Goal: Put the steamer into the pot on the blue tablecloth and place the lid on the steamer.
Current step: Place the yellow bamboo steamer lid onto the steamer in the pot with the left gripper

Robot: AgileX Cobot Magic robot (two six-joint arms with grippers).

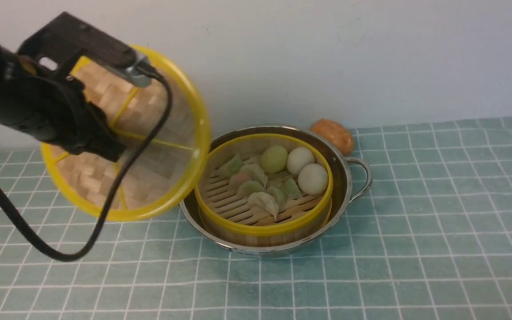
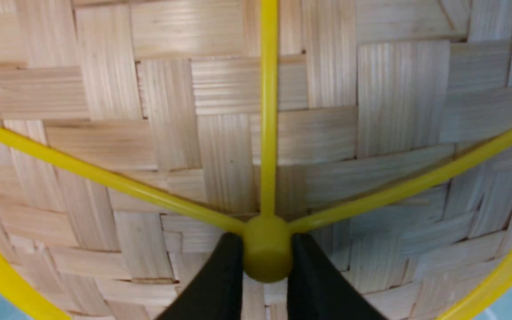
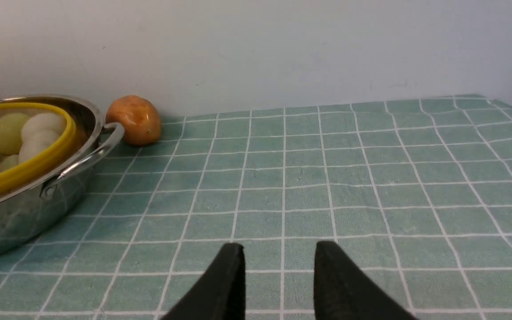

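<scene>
The woven lid [image 1: 158,173] with its yellow rim hangs tilted in the air, left of the pot and above the blue tablecloth [image 1: 416,222]. My left gripper [image 1: 116,151] is shut on the lid's yellow hub [image 2: 267,249], one black finger on each side. The steamer [image 1: 260,226] sits inside the steel pot [image 1: 342,178] and holds dumplings and round buns. The lid's lower right edge hangs close to the pot's left rim. My right gripper [image 3: 278,255] shows only in the right wrist view. It stands open over bare cloth to the right of the pot [image 3: 25,213], with nothing between its fingers.
An orange-brown rounded object [image 1: 334,135] lies against the wall just behind the pot's right handle [image 1: 362,178]. A black cable [image 1: 51,249] loops down from the left arm over the cloth. The white wall runs along the back edge.
</scene>
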